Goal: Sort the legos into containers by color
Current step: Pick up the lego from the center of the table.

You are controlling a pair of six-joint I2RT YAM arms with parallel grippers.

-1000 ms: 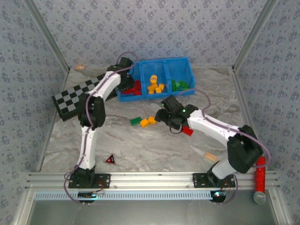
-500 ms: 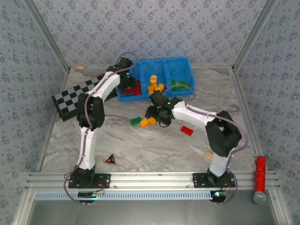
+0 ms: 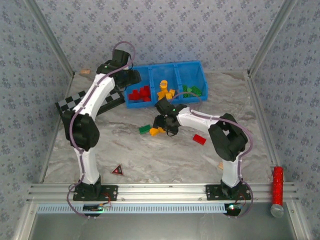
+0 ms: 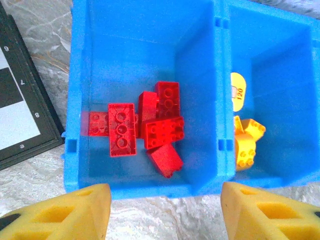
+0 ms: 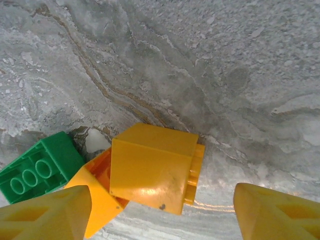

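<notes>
1. Whereas a second ago the left gripper [image 3: 131, 77] sat low inside the blue tray [image 3: 170, 67], it now hangs higher, above the tray's left end at the far edge of the table [image 3: 150, 155].
2. Its jaws stand well apart with nothing between them. In the left wrist view the left gripper [image 4: 162, 210] shows its yellow fingers [image 4: 75, 210] on the near side of the blue tray [image 4: 80, 75].
3. With the arm lifted, the red bricks [image 3: 140, 93] lie uncovered in a loose heap in the left compartment. The stored yellow-orange bricks [image 3: 164, 91] fill the middle one and the green bricks [image 3: 191, 91] the right one, both as before.
4. The right gripper [image 3: 161, 128] has swung left, away from the loose red brick [image 3: 199, 139], to the loose yellow-orange bricks [image 3: 155, 131] near the table's centre.
5. Seen from its wrist, the right gripper [image 5: 160, 210] has open jaws, one finger on either side of the top yellow brick [image 5: 152, 172], gripping nothing yet. That brick leans on an orange brick [image 5: 97, 195], with the loose green brick [image 5: 37, 172] just beside it.
6. The loose red brick stays put, right of centre.
7. The checkered board [image 3: 67, 105] by the left edge and the dark red triangle [image 3: 117, 170] toward the near edge are unmoved.
</notes>
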